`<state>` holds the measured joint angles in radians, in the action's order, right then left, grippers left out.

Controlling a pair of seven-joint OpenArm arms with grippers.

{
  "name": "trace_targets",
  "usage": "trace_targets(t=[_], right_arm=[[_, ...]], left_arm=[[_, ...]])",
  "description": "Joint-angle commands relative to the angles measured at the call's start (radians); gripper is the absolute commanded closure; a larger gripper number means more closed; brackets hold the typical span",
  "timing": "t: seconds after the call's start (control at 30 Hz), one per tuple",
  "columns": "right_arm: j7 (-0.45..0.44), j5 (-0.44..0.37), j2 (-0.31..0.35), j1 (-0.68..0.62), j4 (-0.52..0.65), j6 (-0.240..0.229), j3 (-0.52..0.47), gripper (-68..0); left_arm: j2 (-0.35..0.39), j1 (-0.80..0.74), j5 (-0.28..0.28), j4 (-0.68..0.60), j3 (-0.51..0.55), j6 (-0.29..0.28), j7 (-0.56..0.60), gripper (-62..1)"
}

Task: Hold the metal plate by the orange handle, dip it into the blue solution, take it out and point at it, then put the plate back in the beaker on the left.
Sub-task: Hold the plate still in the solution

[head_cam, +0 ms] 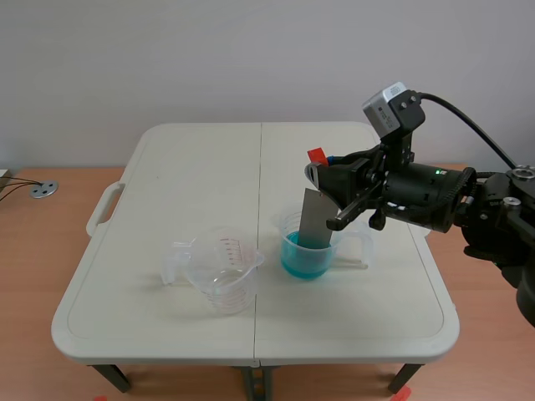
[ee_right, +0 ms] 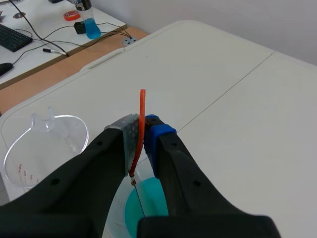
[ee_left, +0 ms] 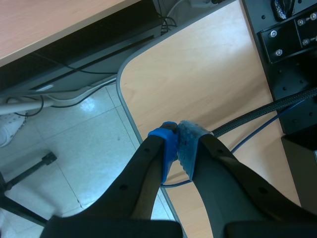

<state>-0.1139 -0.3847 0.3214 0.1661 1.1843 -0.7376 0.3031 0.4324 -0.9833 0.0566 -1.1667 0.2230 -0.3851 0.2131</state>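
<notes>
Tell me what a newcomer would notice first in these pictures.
The grey metal plate stands with its lower end inside the beaker of blue liquid, right of the table's middle. It is held by its orange handle in the right arm's shut jaws. A clear beaker stands to its left.

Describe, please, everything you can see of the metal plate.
The metal plate is a thin, flat grey strip with an orange handle on top. It stands nearly upright, its lower end dipped in the blue solution inside the clear beaker. The right hand is shut on the handle.
</notes>
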Motion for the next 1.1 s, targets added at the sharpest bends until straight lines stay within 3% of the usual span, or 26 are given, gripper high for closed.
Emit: trace_targets(t=[0.0, 1.07], right_arm=[[-0.013, -0.003, 0.0, 0.017, 0.0, -0.008, 0.0, -1.1], [-0.028, -0.003, 0.0, 0.017, 0.0, -0.008, 0.0, -1.1]], left_arm=[[-0.002, -0.011, 0.003, -0.012, 0.009, -0.002, 0.006, -1.5], [-0.002, -0.011, 0.003, -0.012, 0.009, -0.002, 0.003, -1.5]])
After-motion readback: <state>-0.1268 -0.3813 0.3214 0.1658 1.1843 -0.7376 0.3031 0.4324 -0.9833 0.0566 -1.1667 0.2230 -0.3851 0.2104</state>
